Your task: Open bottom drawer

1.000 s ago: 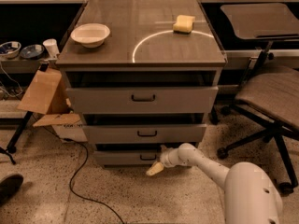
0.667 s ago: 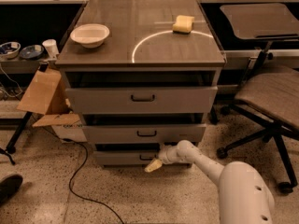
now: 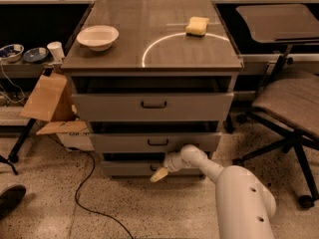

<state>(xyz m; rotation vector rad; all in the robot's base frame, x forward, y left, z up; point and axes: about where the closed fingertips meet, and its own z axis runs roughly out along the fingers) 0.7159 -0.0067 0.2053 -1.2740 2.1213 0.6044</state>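
A grey cabinet [image 3: 164, 14] stood on a speckled floor [image 3: 50, 218]. We saw the bottom drawer [image 3: 124, 169] lowest in it, a dark gap above its front. The gripper [image 3: 159, 174] sat at that front's centre; we could not tell whether it clenched anything. A bowl [image 3: 97, 36] and a sponge [image 3: 197, 26] lay atop the cabinet.

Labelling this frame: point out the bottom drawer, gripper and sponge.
bottom drawer [image 3: 124, 169]: camera view, front panel's left part.
gripper [image 3: 159, 175]: camera view, tip, at drawer's front.
sponge [image 3: 197, 26]: camera view, top face.
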